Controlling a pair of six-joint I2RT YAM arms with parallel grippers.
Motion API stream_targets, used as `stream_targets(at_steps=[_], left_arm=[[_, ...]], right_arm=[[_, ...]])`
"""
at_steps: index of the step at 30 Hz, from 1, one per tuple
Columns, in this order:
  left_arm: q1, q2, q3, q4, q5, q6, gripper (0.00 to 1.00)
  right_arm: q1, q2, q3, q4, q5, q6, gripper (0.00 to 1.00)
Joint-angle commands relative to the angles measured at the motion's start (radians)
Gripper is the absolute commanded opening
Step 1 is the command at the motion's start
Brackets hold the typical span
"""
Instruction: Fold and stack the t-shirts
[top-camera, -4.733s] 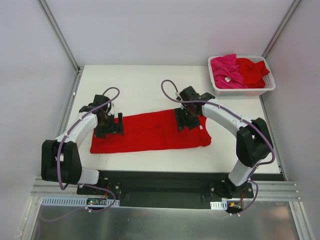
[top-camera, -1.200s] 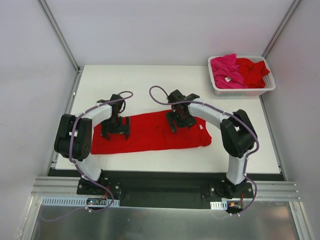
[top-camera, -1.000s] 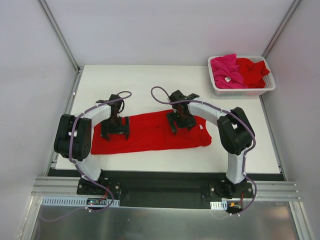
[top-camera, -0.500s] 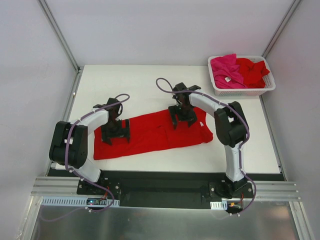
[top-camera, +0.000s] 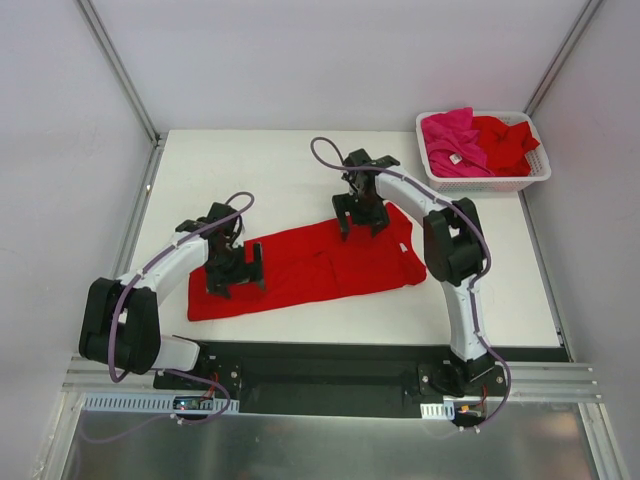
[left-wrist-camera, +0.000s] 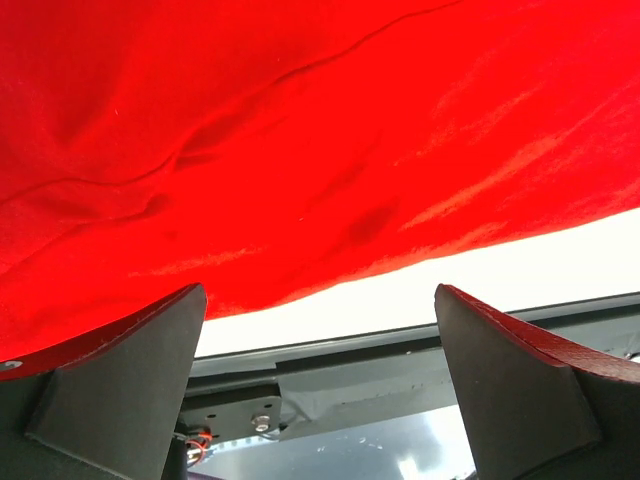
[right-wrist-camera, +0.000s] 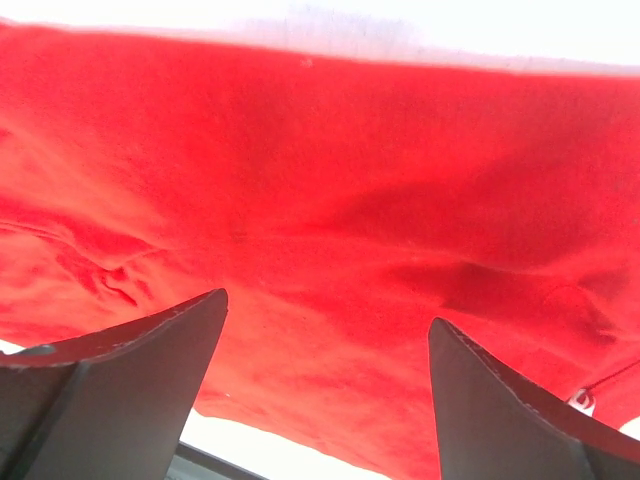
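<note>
Shirt (top-camera: 310, 265), red, folded into a long band, lies flat mid-table (top-camera: 280, 160), slanted: left end nearer the arm bases, right end farther. Left gripper (top-camera: 235, 278) sits over the left end and right gripper (top-camera: 361, 215) over the far edge near the right end. Both are spread wide with nothing pinched between the fingers.

Basket (top-camera: 485, 183), white, at the far right corner, well apart from the band. It holds a pink shirt (top-camera: 450, 140) with a small white label and crumpled red shirts (top-camera: 505, 140).

Top view only: the whole layout, the basket and the slant.

Left wrist view only: creases across the red shirt (left-wrist-camera: 320, 130), its near hem, then a strip of white table (left-wrist-camera: 520, 265) and the dark base rail (left-wrist-camera: 340, 370) beyond it. Left gripper (left-wrist-camera: 318, 295) has its fingers (left-wrist-camera: 120, 370) far apart, one at each lower corner.

Right wrist view only: red shirt (right-wrist-camera: 330, 180) fills the frame, with soft wrinkles, a white strip along the top and a small pale tag (right-wrist-camera: 578, 400) at lower right. Right gripper (right-wrist-camera: 325, 310) is equally spread. Whether the tips touch the cloth, cannot tell in any view.

Versus 4.7 s ago: the band lay level then and is now turned. Its right end has swung away from the bases and its left end closer. The right gripper has gone farther out and the left nearer. Basket contents unchanged.
</note>
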Motion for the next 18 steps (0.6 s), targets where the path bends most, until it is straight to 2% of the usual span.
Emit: stream_targets(at_steps=[1, 6, 8, 11, 13, 18], left_arm=[[-0.008, -0.006, 0.053, -0.06, 0.003, -0.016, 0.99], [-0.01, 0.045, 0.167, -0.098, -0.037, 0.018, 0.99], [-0.01, 0.105, 0.219, -0.115, -0.044, 0.064, 0.99], [-0.01, 0.194, 0.282, -0.175, -0.093, 0.13, 0.99], [-0.01, 0.226, 0.288, -0.187, -0.138, 0.156, 0.99], [-0.01, 0.28, 0.27, -0.178, -0.147, 0.16, 0.99]], right_arm=[[0.014, -0.08, -0.041, -0.011, 0.028, -0.002, 0.86], [0.017, -0.186, -0.169, 0.061, -0.024, 0.009, 0.9], [0.017, -0.225, -0.237, 0.145, -0.055, 0.021, 0.96], [0.02, -0.289, -0.352, 0.257, -0.107, 0.018, 0.96], [0.034, -0.312, -0.408, 0.313, -0.108, 0.006, 0.96], [0.073, -0.329, -0.469, 0.394, -0.084, -0.037, 0.96]])
